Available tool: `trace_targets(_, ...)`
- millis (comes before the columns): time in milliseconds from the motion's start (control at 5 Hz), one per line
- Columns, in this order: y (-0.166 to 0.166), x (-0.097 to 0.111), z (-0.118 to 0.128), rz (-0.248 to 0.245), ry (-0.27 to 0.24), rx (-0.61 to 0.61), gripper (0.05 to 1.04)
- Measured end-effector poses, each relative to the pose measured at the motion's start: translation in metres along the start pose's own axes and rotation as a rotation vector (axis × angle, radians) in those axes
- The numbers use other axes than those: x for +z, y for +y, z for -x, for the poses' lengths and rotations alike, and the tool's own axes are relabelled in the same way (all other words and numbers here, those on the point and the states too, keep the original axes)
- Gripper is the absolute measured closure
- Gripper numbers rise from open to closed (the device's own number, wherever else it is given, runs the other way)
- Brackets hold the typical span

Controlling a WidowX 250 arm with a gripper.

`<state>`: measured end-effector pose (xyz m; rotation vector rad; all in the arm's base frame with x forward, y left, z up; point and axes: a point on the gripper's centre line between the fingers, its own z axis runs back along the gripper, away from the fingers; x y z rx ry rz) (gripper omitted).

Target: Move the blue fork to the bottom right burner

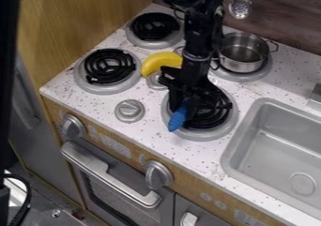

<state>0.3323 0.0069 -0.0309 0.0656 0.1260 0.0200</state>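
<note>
Blue fork (177,119) at gripper (186,101), perhaps touching burner (216,114)

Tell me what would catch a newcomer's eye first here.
The bright yellow banana stands out, lying on the stovetop between the burners. Next comes the blue fork handle under the black gripper, over the bottom right burner. A shiny metal pot sits on the burner behind.

The black gripper (186,105) partly hides the blue fork (177,119) and bottom right burner (217,116), the metal pot (242,57) covers much of the upper right burner (259,74), and the right edge crops the sink (270,157).
</note>
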Motion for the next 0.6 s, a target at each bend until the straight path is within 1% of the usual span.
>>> trace_targets(200,0.001,-0.004,-0.002,0.018,0.028,0.021,0.644)
trace_targets(400,-0.001,0.003,0.009,0.037,0.011,0.034,0.328)
trace_targets(600,-0.004,0.043,0.019,0.083,-0.117,0.059,0.098)
